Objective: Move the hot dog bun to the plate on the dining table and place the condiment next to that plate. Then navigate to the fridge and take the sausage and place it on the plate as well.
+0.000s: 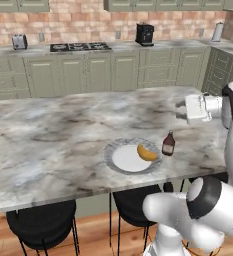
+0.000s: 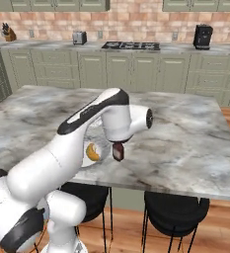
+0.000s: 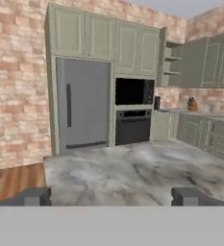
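Bun point(image 1: 146, 152) is lying on the plate point(image 1: 119, 162); bottle point(image 1: 168, 144) is standing just beside the rim on the table point(image 1: 48, 135). Gripper point(image 3: 111, 196) is hanging released, holding nothing, facing the fridge point(image 3: 82, 103). Sausage is presumably waiting inside — likely light, slightly yielding, prone to rolling; gripping across its middle looks safest.

Both base views look forward and down from behind the arm, left and right, sharing the marble tabletop point(image 1: 53, 135) and plate point(image 1: 119, 150). The hand view looks level across that tabletop toward the fridge point(image 3: 82, 103), far off.
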